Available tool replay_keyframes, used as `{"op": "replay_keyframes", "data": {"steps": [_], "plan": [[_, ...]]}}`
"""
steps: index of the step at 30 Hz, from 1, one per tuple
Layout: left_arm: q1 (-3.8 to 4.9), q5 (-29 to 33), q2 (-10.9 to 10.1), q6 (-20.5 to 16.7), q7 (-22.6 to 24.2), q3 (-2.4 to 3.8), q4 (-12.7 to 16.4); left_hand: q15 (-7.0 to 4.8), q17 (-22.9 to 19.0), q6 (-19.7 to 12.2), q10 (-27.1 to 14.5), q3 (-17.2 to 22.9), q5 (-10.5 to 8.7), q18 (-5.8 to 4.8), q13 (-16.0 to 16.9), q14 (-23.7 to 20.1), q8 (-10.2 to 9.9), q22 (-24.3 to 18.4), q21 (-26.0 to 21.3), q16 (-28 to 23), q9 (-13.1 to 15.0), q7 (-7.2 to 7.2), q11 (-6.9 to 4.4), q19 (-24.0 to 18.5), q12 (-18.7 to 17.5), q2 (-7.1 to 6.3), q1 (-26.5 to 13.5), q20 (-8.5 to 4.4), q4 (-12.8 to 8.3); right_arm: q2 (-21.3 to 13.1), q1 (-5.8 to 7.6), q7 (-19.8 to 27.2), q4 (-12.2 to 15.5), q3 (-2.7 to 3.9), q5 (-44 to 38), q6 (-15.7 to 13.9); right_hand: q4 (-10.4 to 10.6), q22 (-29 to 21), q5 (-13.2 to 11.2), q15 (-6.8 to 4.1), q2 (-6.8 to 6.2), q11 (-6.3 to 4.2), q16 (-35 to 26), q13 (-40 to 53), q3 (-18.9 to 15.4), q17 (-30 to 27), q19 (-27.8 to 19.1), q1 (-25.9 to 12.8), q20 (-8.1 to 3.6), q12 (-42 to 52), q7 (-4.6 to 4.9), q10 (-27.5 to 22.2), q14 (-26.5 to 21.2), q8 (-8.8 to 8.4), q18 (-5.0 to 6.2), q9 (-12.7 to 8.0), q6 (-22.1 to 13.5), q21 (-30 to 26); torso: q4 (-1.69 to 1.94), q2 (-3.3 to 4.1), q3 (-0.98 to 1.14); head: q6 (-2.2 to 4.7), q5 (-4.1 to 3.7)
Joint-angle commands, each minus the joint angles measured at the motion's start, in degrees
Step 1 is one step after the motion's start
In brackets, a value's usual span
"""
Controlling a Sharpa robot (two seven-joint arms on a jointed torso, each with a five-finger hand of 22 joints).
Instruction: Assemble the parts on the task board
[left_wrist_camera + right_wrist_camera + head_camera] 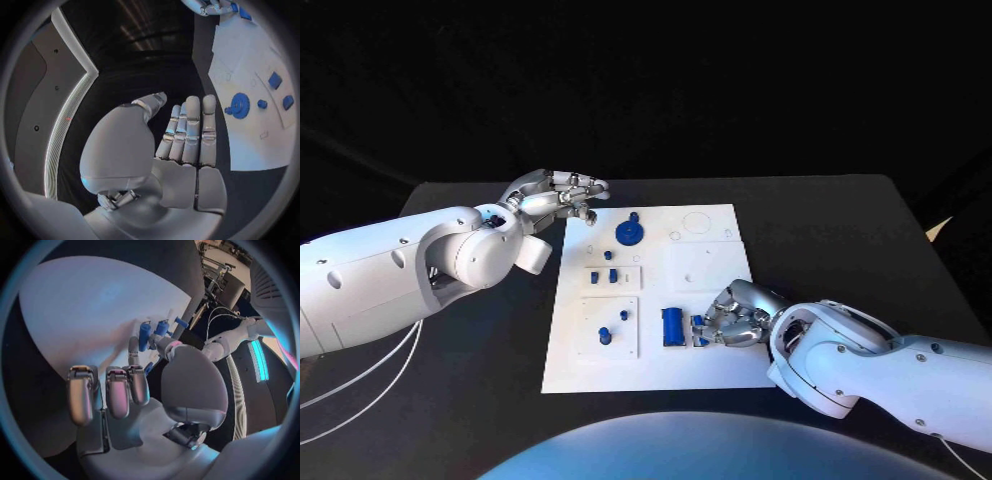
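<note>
Head view puts the white task board (711, 375) at the middle of the black table (862, 215), with the left hand (560, 196) hovering off the board's ten o'clock corner, over bare table. Its fingers (192, 131) lie straight and side by side in the left wrist view, thumb apart, nothing between them: released.

The right hand (736, 318) hovers over the board's four o'clock side, fingers curled down beside a blue cylinder (674, 324) that stands at about five o'clock from the board's centre. A small blue piece (700, 322) sits at the fingertips; whether it is pinched or merely touched I cannot tell. The right wrist view shows blue cylinders (145, 335) just beyond the fingers (119, 390), close together.

Other parts: a blue gear (630, 233) with a knob lies toward twelve o'clock on the board; in the left wrist view the same gear (239, 105) is near the board's edge. Small blue blocks (603, 275) sit at nine o'clock, and a blue peg (604, 334) stands in a raised square plate at seven o'clock.
</note>
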Motion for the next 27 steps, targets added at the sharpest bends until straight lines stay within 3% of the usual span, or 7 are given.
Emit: {"op": "replay_keyframes", "data": {"steps": [1,11,15,19,27], "plan": [[0.01,0.0,0.1,0.9,0.3,0.04,0.2,-0.06,-0.1,-0.4,-0.3,0.0,0.23,0.96,0.1,-0.3,0.3,0.8,-0.3,-0.2,-0.1,0.17,-0.14,0.2,0.2,0.32,-0.2,0.29,-0.3,0.3,-0.13,-0.2,-0.2,-0.02,0.1,0.8,0.1,13.9,-0.6,-0.45,0.1,-0.22,0.3,12.1,-0.5,14.9,4.3,-0.7,-0.44,0.3,0.12,3.9,6.0,-0.09,-0.8,-0.1,0.0,0.2,0.02,-0.02,-0.05,0.01,0.07],[0.02,-0.1,0.0,0.9,0.2,0.04,0.2,-0.05,-0.1,-0.5,-0.4,-0.1,0.22,0.97,0.1,-0.3,0.4,0.8,-0.3,-0.1,-0.1,0.18,-0.13,0.2,0.3,0.31,-0.3,0.3,-0.3,0.7,-0.15,-0.2,-0.6,-0.02,0.1,0.9,1.1,13.9,-3.1,-0.44,0.49,-0.21,0.3,12.1,-2.3,14.9,4.2,-2.0,-0.44,0.2,0.12,3.9,6.0,-0.08,-0.77,0.2,0.1,0.1,0.04,-0.05,-0.08,0.01,0.17],[0.02,-0.1,0.0,0.9,0.2,0.04,0.2,-0.05,-0.1,-0.5,-0.4,-0.1,0.22,0.97,0.1,-0.3,0.4,0.8,-0.3,-0.1,-0.1,0.18,-0.13,0.2,0.3,0.31,-0.3,0.3,-0.3,0.7,-0.15,-0.1,-0.7,-0.02,0.1,1.1,2.8,13.9,-7.3,-0.39,0.98,-0.16,0.3,12.1,-5.9,14.8,4.2,-2.5,-0.4,0.1,0.17,3.9,6.0,-0.21,-0.76,0.3,0.2,0.0,0.05,-0.06,-0.09,0.01,0.17],[0.02,-0.2,0.0,0.9,0.2,0.04,0.1,-0.05,-0.1,-0.5,-0.4,-0.1,0.22,0.97,0.1,-0.3,0.4,0.8,-0.3,-0.1,-0.1,0.18,-0.13,0.2,0.3,0.31,-0.3,0.3,-0.3,0.6,-0.15,0.1,-0.5,-0.02,0.1,1.3,4.9,13.8,-9.5,-0.39,1.29,-0.17,0.3,12.1,-9.7,14.8,4.2,-1.8,-0.38,0.2,0.14,3.9,6.0,-0.33,-0.74,0.4,0.3,-0.1,0.01,-0.06,-0.08,0.01,0.2],[0.02,-0.2,0.0,0.8,0.2,0.04,0.1,-0.05,-0.1,-0.5,-0.4,-0.1,0.22,0.97,0.1,-0.3,0.4,0.8,-0.3,-0.1,-0.1,0.18,-0.13,0.2,0.3,0.31,-0.3,0.3,-0.3,-0.4,-0.15,0.8,-0.3,-0.02,0.2,1.4,5.3,13.9,-10.0,-0.41,1.58,-0.19,0.3,12.2,-10.9,14.9,4.2,-1.1,-0.39,0.2,0.1,3.9,6.0,-0.37,-0.77,0.5,0.4,0.1,0.01,-0.07,-0.04,0.01,0.22]]}}
